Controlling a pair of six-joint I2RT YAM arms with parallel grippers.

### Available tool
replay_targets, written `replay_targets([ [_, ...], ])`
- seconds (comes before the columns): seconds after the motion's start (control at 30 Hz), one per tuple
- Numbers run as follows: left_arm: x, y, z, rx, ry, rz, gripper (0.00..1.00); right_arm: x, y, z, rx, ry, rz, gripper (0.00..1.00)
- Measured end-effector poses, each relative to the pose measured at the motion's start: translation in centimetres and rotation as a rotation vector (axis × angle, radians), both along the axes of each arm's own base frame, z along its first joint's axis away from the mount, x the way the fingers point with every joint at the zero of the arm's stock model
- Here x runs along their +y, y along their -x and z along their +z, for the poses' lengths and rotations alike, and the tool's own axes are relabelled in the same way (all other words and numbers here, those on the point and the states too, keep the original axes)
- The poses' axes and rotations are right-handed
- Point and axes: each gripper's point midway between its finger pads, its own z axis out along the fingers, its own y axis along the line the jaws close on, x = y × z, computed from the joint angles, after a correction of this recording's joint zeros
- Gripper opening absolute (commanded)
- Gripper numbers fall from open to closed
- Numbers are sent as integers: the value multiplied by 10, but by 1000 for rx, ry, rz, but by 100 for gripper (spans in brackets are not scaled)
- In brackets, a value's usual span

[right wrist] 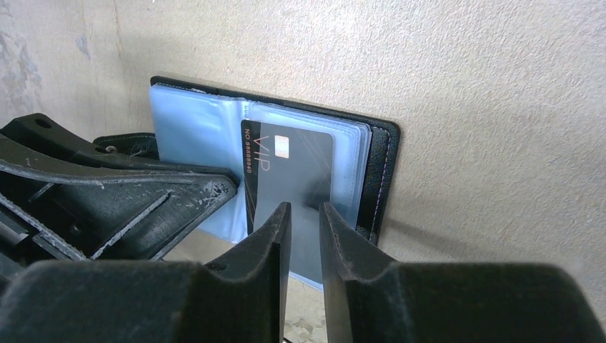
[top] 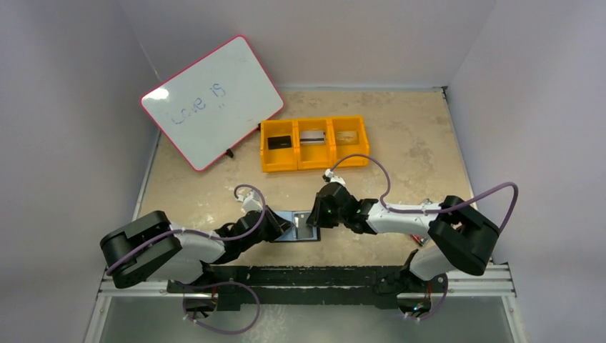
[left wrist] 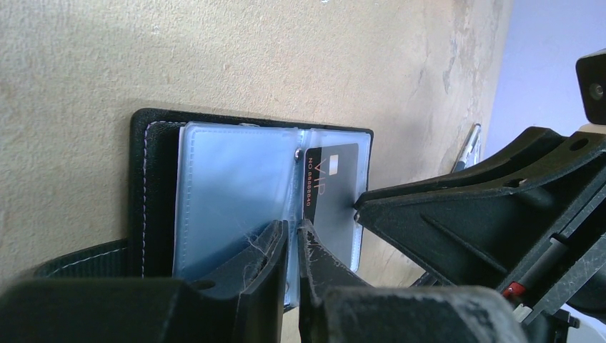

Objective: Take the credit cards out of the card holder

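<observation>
- Top view first: the card holder [top: 300, 229] lies open and flat on the surface [top: 400, 143], close to the arm bases, at 6 o'clock from the orange tray [top: 313, 167].
- The tray has three compartments with one card in each: a black card [top: 280, 142] on the 9 o'clock side, a silvery card [top: 312, 137] in the middle and a pale card [top: 346, 136] on the 3 o'clock side.
- My left claw [left wrist: 293, 232] reaches in from 9 o'clock. Its tips sit on the clear sleeves [left wrist: 229, 186] beside the holder's spine.
- The left claw's fingers are only a thin slit apart. I cannot tell whether a sleeve edge is pinched between them.
- My right claw [right wrist: 305, 211] reaches in from 3 o'clock and meets the left one over the holder.
- The right claw's tips straddle the near end of the VIP card [right wrist: 289, 164], a dark card on the holder's 3 o'clock half.
- There's a narrow gap between those fingers, and I cannot tell whether they are grasping the card or just resting on it.
- I also cannot tell whether the VIP card is inside the top sleeve or lying on it.
- A pink-rimmed whiteboard [top: 213, 100] with blue handwriting leans at 10 o'clock from the tray.
</observation>
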Motion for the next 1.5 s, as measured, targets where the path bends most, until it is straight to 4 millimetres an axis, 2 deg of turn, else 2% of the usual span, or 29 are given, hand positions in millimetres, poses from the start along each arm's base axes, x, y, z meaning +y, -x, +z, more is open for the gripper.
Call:
replay_targets([
  [0.27,-1,0,1,-6,-5,-7,11,-3,-5,0,-10,27,-22,29],
  [0.5,-2,-1,1,-8,-11,-14,12,-1,-5,0,-10,22,-19,27],
  [0.93,-10,-2,6,-21,19,-31,28,15,-8,-3,-14,-38,5,23],
  [1.0,-11,-3,7,-25,31,-29,25,15,-8,-4,-13,-44,1,23],
  [1.13,-10,-2,5,-25,37,-27,11,16,-8,-3,-9,-53,0,23],
  [1.3,-8,-1,3,-18,34,-21,4,16,-8,-4,-2,-56,-3,22],
  [1.5,-5,-1,11,-21,38,-8,0,15,-7,-5,11,-50,-13,20],
])
